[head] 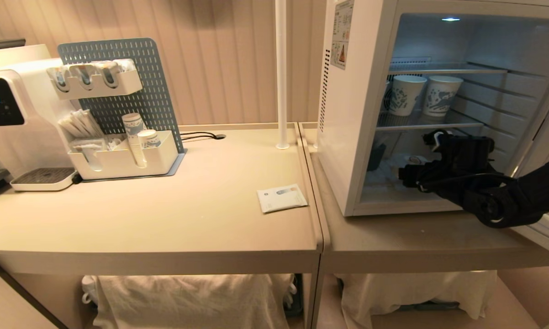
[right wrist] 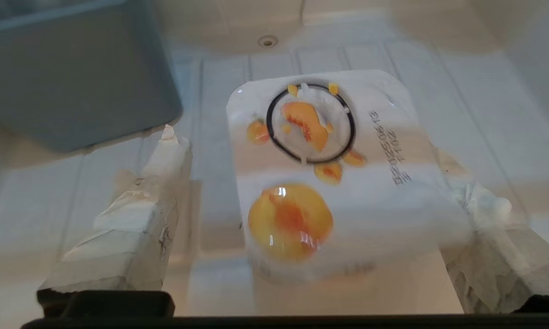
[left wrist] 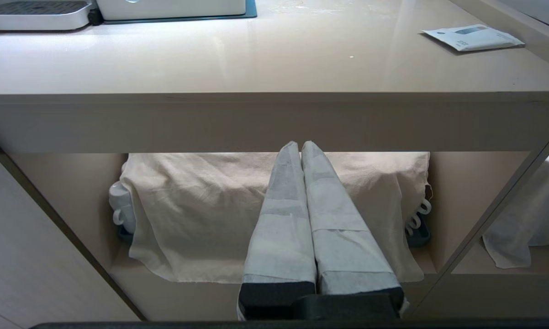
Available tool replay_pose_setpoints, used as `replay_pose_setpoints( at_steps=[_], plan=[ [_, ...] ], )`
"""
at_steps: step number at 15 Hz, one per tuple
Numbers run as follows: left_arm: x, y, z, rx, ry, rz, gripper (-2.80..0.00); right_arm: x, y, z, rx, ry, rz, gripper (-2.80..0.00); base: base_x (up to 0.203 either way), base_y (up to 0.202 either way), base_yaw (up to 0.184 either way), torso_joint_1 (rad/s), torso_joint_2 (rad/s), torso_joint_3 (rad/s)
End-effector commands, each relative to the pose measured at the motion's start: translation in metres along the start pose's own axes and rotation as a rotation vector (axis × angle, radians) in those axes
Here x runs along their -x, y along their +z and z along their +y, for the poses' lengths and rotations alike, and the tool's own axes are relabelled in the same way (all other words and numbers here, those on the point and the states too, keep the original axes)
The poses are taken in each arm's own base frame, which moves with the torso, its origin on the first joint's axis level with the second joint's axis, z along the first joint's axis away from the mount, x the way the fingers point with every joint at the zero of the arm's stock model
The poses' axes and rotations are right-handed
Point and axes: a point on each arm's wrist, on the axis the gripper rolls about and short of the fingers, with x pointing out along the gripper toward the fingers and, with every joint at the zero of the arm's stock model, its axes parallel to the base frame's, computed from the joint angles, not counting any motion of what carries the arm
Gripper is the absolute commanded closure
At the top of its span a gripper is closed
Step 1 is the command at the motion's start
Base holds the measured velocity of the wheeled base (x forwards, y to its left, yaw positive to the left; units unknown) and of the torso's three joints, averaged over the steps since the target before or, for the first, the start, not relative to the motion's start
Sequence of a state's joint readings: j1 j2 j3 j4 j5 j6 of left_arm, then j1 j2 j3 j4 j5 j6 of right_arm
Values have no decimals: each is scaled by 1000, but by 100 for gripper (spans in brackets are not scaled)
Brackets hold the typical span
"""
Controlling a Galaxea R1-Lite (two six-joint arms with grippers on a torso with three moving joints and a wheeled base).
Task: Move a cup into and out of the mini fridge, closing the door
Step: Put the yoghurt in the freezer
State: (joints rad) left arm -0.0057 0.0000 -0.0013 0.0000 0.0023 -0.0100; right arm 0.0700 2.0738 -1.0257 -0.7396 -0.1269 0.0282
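Beige tabletop [head: 210,214] carries the mini fridge [head: 347,114] at its right end. Inside, on the fridge floor, the right pincer [right wrist: 311,201] stands apart around the cup [right wrist: 329,169]. Left pincer [left wrist: 302,201] rests together below the tabletop's front edge.

From the head camera we are looking forward and down across the counter [head: 165,214] and into the open mini fridge [head: 347,137]. From the left wrist we are facing the counter's front edge from low down, sharing the white packet [left wrist: 473,37]. From the right wrist we are looking closely down onto the cup [right wrist: 329,173] on the fridge floor.
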Motion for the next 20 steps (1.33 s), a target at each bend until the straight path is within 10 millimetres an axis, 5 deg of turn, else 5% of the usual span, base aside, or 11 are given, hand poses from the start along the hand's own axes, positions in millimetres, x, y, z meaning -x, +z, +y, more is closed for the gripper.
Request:
replay_pose_setpoints(
  at_steps=[1, 7, 8, 12, 20],
  plan=[
    [0, 0, 0, 1, 0, 1, 0, 11, 5, -1, -1, -3, -12, -280, 0, 0, 0, 0, 0, 0],
    [0, 0, 0, 1, 0, 1, 0, 39, 10, -8, -13, -12, 85, -280, 0, 0, 0, 0, 0, 0],
    [0, 0, 0, 1, 0, 0, 0, 41, 11, -8, -27, -14, 79, 0, 0, 0, 0, 0, 0, 0],
    [0, 0, 0, 1, 0, 0, 0, 54, 18, -9, -21, -12, 62, 0, 0, 0, 0, 0, 0, 0],
    [0, 0, 0, 1, 0, 1, 0, 116, 9, -17, 20, -14, 155, 0, 0, 0, 0, 0, 0, 0]
  ],
)
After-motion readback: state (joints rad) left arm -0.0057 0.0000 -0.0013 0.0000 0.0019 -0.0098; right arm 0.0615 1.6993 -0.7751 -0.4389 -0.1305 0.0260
